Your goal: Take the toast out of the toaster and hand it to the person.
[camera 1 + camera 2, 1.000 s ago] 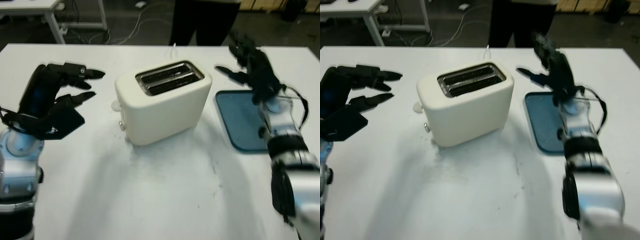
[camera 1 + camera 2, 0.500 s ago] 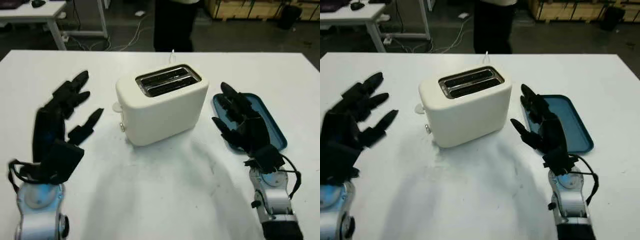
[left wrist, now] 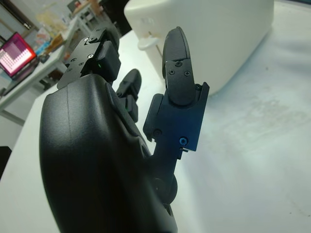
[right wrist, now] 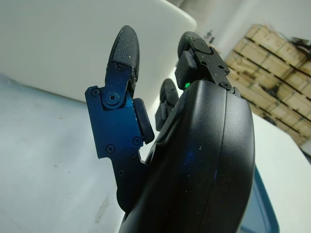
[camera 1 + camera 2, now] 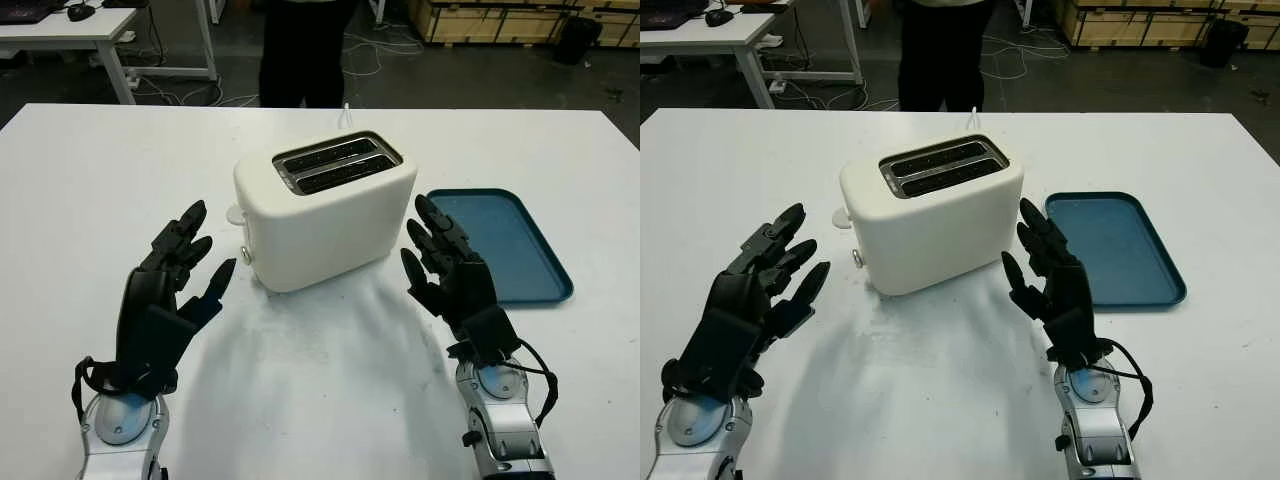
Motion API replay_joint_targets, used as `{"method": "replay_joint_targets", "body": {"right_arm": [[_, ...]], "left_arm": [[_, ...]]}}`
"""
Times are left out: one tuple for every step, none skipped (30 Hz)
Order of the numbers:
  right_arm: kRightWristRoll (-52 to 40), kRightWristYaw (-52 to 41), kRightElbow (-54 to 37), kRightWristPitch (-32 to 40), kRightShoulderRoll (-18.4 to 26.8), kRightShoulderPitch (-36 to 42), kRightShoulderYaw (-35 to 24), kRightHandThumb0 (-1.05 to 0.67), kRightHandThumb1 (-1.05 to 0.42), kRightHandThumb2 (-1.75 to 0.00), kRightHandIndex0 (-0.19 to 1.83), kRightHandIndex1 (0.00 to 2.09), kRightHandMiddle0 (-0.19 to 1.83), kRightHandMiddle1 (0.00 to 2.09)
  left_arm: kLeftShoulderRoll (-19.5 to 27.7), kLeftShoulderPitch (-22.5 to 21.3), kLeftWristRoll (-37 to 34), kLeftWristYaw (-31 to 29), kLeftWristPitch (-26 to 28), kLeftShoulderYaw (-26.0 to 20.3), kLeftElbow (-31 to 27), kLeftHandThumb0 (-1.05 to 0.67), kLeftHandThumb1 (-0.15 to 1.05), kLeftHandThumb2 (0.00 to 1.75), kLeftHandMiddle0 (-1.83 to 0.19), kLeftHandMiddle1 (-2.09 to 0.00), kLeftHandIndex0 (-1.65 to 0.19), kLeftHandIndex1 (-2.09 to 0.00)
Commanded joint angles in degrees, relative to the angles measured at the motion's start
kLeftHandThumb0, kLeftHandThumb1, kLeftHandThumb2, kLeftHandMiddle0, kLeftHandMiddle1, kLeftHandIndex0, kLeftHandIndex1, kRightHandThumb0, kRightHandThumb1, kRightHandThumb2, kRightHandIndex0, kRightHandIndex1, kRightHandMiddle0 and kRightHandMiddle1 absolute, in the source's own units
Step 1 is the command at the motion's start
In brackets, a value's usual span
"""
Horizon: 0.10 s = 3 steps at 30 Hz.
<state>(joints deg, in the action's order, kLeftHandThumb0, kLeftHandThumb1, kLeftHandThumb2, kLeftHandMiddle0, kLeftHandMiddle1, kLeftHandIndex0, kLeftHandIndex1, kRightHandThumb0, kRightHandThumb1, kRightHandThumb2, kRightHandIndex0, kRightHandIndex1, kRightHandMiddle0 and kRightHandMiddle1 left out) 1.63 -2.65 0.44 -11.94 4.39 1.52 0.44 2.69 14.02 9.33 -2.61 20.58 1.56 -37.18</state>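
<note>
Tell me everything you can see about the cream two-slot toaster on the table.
The cream two-slot toaster is a rounded, smooth-shelled box standing upright on the white table, turned at an angle. Its top has two long metal-lined slots, dark inside; no toast rises above them. A small knob and a pale lever tab sit on its left end. A thin white cord leaves its far side. Nothing else touches it.

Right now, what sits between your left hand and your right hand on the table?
The toaster sits between the left hand and right hand, slightly farther back; in front of it is bare white table. The head views show this.
</note>
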Motion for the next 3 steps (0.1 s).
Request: {"method": "replay_joint_targets", "body": {"right_arm": [[0.48, 0.80, 0.90, 0.69, -0.44, -0.61, -0.30, -0.54, -0.92, -0.56, 0.27, 0.02, 0.27, 0.01], [0.60, 0.89, 0.95, 0.93, -0.36, -0.67, -0.23, -0.54, -0.92, -0.55, 0.27, 0.01, 0.27, 0.01], [0.64, 0.94, 1.04, 1.09, -0.31, -0.75, -0.15, -0.54, -0.92, -0.55, 0.27, 0.01, 0.27, 0.00]], "left_arm": [[-0.07, -0.13, 0.12, 0.65, -0.91, 0.28, 0.50, -0.46, 0.92, 0.55, -0.14, -0.37, -0.23, 0.00], [-0.10, -0.25, 0.35, 0.85, -0.50, 0.40, 0.31, -0.47, 0.92, 0.55, -0.14, -0.37, -0.23, 0.00], [-0.04, -0.41, 0.70, 1.02, 0.00, 0.58, 0.03, -0.47, 0.92, 0.56, -0.15, -0.37, -0.24, -0.01]]}}
